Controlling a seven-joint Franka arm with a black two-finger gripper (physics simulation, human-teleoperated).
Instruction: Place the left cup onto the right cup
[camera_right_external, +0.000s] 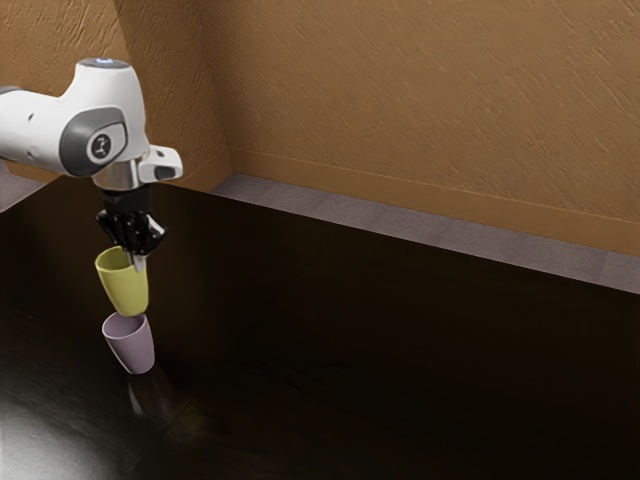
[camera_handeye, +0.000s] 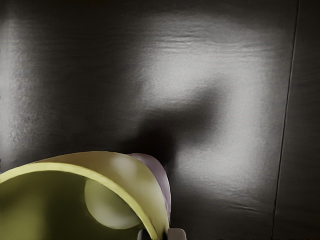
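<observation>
**Supervisor:** What is the claw doing?

**Operator:** I have it clamped on the rim of the yellow-green cup, one finger inside and one outside. The cup hangs just beneath the claw, mouth up.

**Supervisor:** And the other cup?

**Operator:** The purple cup stands on the dark bench, directly below the held one. Their base and rim meet, though I can't tell if one rests in the other. On my wrist camera, a purple edge peeks past the yellow-green wall.

Textured orange walls, grey floor, glossy black table
</observation>
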